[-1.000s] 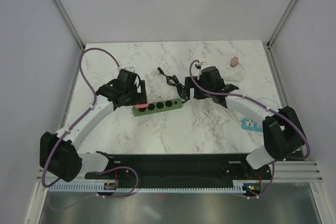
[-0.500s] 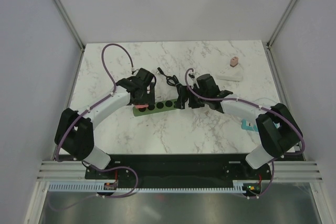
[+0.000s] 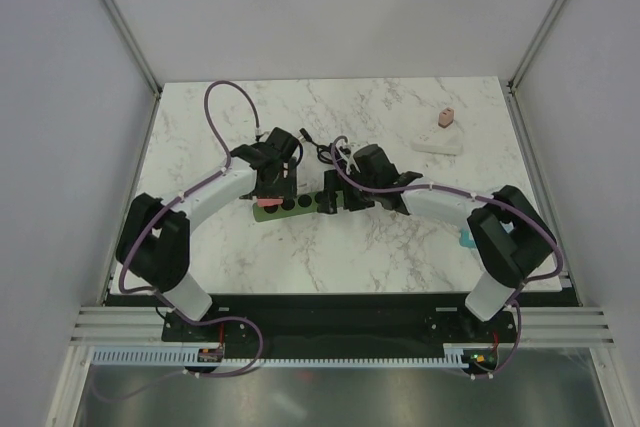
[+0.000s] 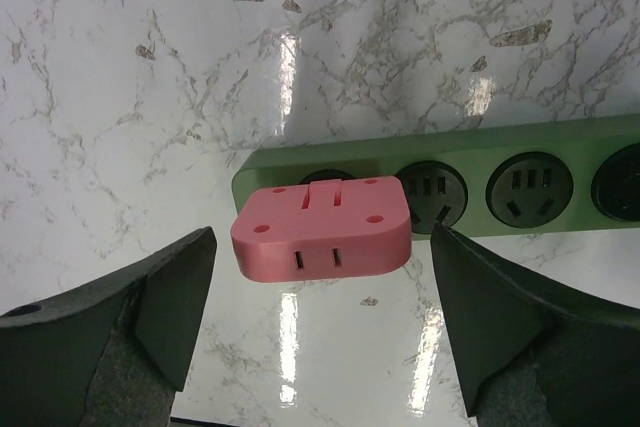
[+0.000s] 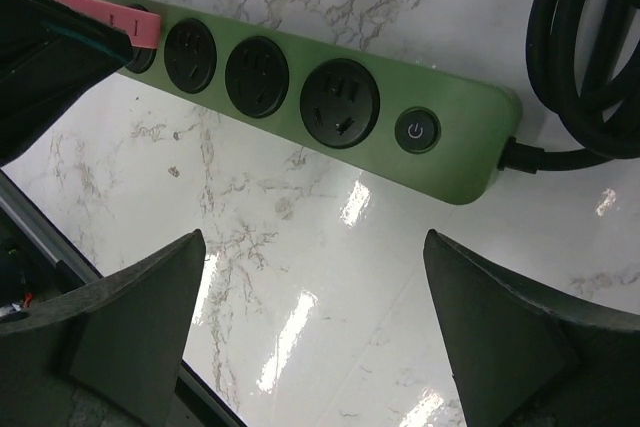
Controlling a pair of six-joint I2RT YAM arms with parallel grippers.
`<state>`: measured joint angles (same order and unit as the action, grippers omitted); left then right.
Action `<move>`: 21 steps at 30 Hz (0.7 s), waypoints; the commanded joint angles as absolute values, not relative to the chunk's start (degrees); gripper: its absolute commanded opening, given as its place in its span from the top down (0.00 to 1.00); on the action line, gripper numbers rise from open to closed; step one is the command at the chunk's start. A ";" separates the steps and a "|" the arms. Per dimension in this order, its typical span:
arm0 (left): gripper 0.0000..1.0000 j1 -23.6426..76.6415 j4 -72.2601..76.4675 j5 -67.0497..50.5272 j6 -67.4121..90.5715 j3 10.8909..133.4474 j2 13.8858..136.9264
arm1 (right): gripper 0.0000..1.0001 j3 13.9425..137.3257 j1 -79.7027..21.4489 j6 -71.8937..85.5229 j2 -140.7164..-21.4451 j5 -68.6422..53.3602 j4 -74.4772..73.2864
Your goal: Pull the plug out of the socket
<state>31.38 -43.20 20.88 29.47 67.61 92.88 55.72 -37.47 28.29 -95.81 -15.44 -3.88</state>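
A green power strip (image 3: 300,203) lies on the marble table, also in the left wrist view (image 4: 520,182) and right wrist view (image 5: 330,107). A pink plug (image 4: 322,228) sits in its leftmost socket; it shows in the top view (image 3: 264,203) and right wrist view (image 5: 135,27). My left gripper (image 4: 320,332) is open, its fingers either side of the plug and not touching it. My right gripper (image 5: 312,332) is open and empty, hovering above the strip's right end near its power button (image 5: 417,131).
The strip's black cable (image 3: 325,151) coils behind it, thick in the right wrist view (image 5: 590,37). A white block with a pink piece (image 3: 441,131) lies at the back right. A teal object (image 3: 467,238) shows beside the right arm.
Both arms have moved inward over the strip. The left gripper came down around the pink plug. The right gripper moved left over the strip's right end.
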 commanded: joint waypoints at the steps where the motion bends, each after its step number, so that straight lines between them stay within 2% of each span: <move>1: 0.05 31.20 -43.07 21.71 29.97 69.79 93.25 | 0.02 58.88 -37.88 28.83 -97.11 -14.24 -3.34; 15: 0.18 29.27 -41.57 19.25 29.71 69.96 95.01 | 0.02 64.32 -38.14 28.04 -100.19 -12.48 -5.44; 18: 0.29 28.74 -41.13 18.28 29.71 69.70 94.92 | 0.03 66.70 -38.41 28.56 -101.86 -10.65 -6.76; 19: 0.37 28.74 -40.96 18.11 29.53 69.52 94.66 | 0.04 67.32 -38.58 28.91 -102.39 -10.11 -6.85; 21: 0.45 28.74 -40.08 18.02 29.27 68.82 93.87 | 0.07 68.90 -39.20 30.66 -103.00 -7.66 -7.03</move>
